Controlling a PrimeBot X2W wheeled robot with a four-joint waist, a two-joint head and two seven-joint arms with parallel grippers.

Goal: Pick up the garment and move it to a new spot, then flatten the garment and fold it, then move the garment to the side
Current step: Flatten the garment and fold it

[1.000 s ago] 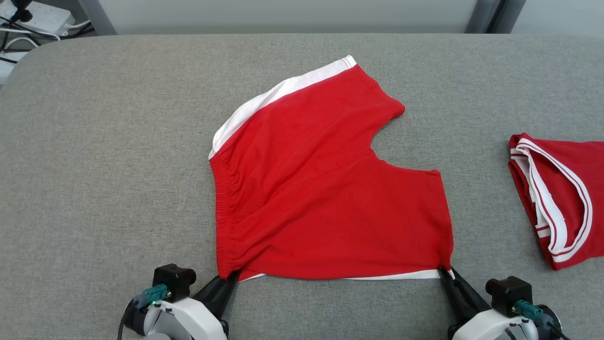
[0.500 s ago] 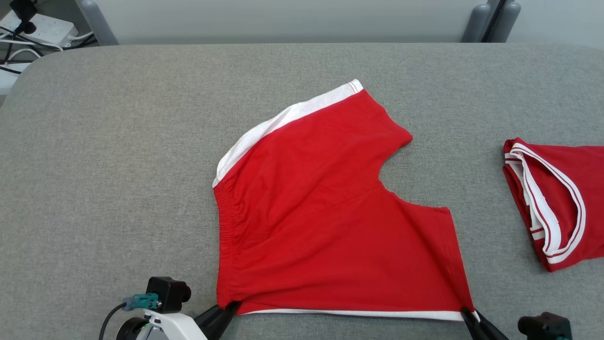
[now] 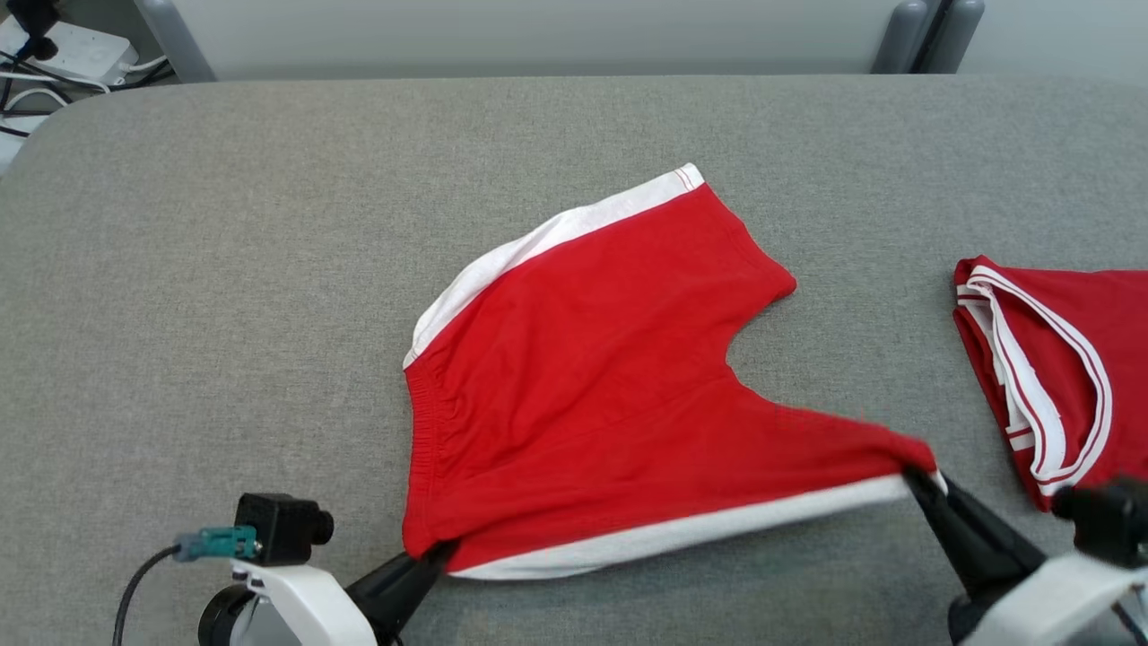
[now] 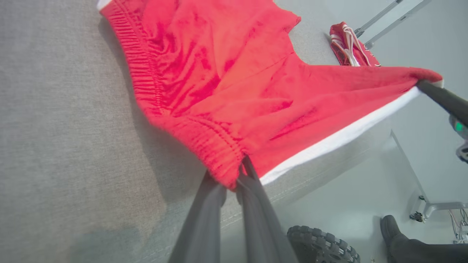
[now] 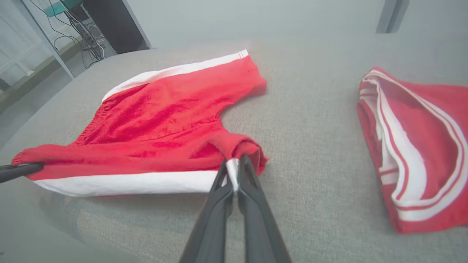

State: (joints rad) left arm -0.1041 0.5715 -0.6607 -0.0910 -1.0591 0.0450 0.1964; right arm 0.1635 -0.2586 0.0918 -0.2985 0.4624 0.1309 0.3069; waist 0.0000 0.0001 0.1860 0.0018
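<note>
Both near corners of the red shorts (image 3: 592, 386) are pinched by left gripper (image 3: 441, 549) and right gripper (image 3: 917, 475); open table (image 3: 224, 269) stretches left of them, a folded garment (image 3: 1067, 359) lies right.

shorts (image 3: 592, 404) 1 | folded garment (image 3: 1054, 381) 1 | grippers 2: left gripper (image 3: 439, 549), right gripper (image 3: 915, 475) | table (image 3: 224, 314) 1

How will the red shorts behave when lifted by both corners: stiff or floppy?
Probably floppy: the red shorts crease and drape between left end effector and right end effector. Likely light: two thin pinches hold the raised edge taut. Middle may sag.
</note>
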